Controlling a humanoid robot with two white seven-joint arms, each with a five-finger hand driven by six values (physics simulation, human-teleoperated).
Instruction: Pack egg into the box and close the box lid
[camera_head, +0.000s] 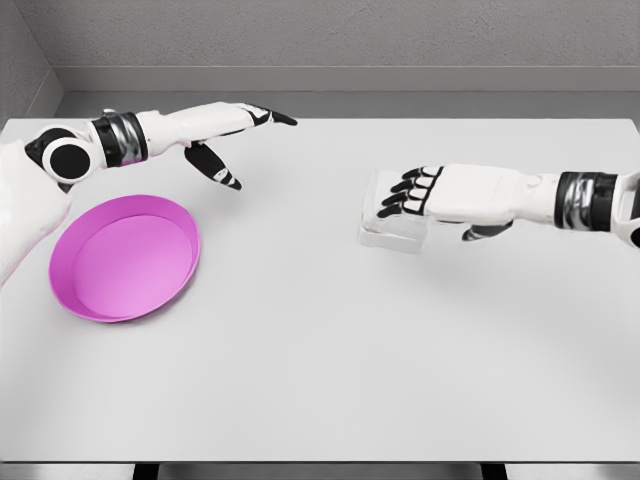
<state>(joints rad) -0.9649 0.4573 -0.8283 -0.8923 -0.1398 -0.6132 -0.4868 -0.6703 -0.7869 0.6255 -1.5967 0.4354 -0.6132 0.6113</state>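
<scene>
The white table (320, 380) filled most of the head view, and its near part was bare. A little farther, on the left side, a pink plate (125, 258) lay flat on the table, round and shallow, with a raised rim.

At about the same depth on the right, a small transparent box (392, 232) stood on the table. It was pale and hard to see against the white surface, so I could not tell if its lid was up or down, and I could not see the egg anywhere in the picture. The right hand (425, 193) reached in from the right edge and was over the top of the box. Its dark-tipped fingers (405, 190) were bent downward at the far-left edge of the box, and they seemed to touch it, but a firm grasp was not clear.

Farther back on the left, the left hand (225, 135) was above the table behind the plate, well apart from the box. Its fingers were stretched out and spread, the thumb pointing down, and it held nothing.
</scene>
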